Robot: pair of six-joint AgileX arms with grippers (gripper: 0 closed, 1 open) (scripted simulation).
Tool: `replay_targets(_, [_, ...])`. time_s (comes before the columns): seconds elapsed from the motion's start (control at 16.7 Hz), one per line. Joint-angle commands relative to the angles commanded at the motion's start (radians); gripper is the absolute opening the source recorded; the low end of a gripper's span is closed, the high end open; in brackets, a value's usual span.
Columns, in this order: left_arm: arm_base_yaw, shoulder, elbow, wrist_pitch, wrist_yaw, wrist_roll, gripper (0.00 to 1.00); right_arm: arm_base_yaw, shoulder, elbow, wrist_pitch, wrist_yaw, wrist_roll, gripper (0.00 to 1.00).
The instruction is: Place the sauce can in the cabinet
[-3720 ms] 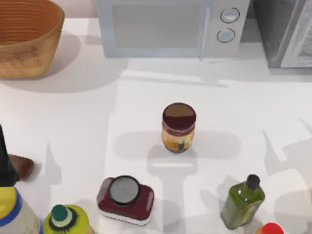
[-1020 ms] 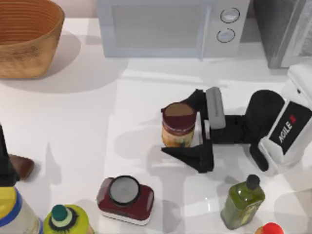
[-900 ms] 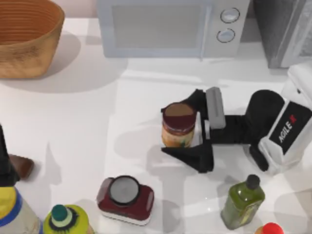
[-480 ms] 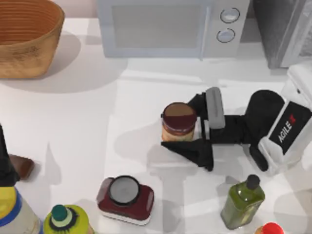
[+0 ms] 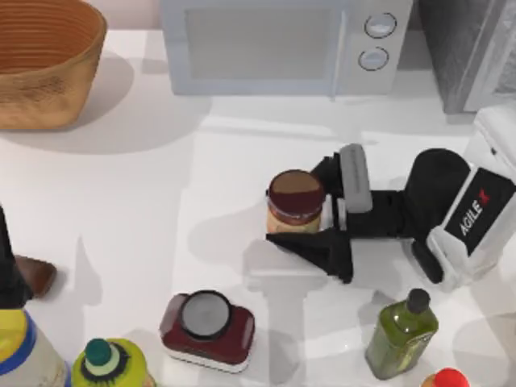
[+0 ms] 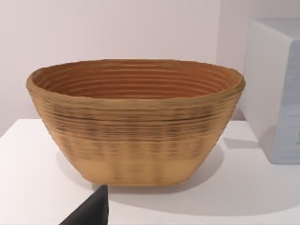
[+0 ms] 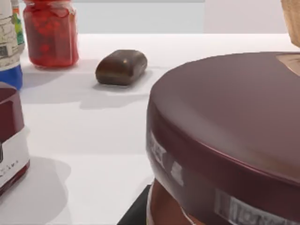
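Can: one sauce can [image 5: 295, 202] stands upright near the middle of the table [image 5: 121, 210], maroon lid up, orange label below; the right wrist view shows its lid [image 7: 234, 126] up close.
Right end effector [image 5: 321, 205]: it reaches in from the table's right side, black fingers [image 5: 318, 244] pressed against the can's sides, one finger on the microwave side and one on the near side, pinching the can.
Left end effector: cannot tell whether it is spread or closed; the left wrist view has one dark corner low in the picture, facing the basket [image 6: 136, 122].
Cabinet: one, dark grey and speckled, at the far right corner [image 5: 459, 40], well apart from the can.
Microwave: one, white [image 5: 274, 44], with two round knobs [image 5: 379, 26], at the back of the table.
Basket: one, woven, at the far left corner [image 5: 44, 60].
Jars and bottles: one squat maroon jar with grey lid [image 5: 207, 328]; one green bottle [image 5: 401, 333] near the right arm; one red jar [image 7: 49, 30] beside a brown block [image 7: 121, 66].
Change since 3.7 s ago: the right arm has come in where the can stood alone.
Change since 1.0 s ago: the fingers, already at the can's sides, have hardly moved; the can stands in the same spot.
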Motion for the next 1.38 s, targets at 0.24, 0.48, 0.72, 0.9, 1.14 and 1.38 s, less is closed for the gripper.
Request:
replay_targets(0.24, [0.000,0.000,0.000,0.000,0.000,0.000,1.00,0.000,0.000,0.000,0.000,0.000,0.000,0.00])
replay_targets(0.48, [0.000,0.000,0.000,0.000,0.000,0.000,1.00,-0.003,-0.001,0.000,0.000,0.000,0.001,0.00])
replay_targets(0.72, [0.000,0.000,0.000,0.000,0.000,0.000,1.00,-0.007,-0.056,-0.008,-0.051,0.004,0.000,0.00])
replay_targets(0.9, [0.000,0.000,0.000,0.000,0.000,0.000,1.00,-0.005,-0.166,-0.022,-0.154,0.001,0.002,0.00])
replay_targets(1.14, [0.000,0.000,0.000,0.000,0.000,0.000,1.00,0.002,-0.343,-0.042,-0.318,-0.006,0.015,0.00])
replay_targets(1.38, [0.000,0.000,0.000,0.000,0.000,0.000,1.00,0.000,-0.487,-0.047,-0.436,-0.006,0.018,0.00])
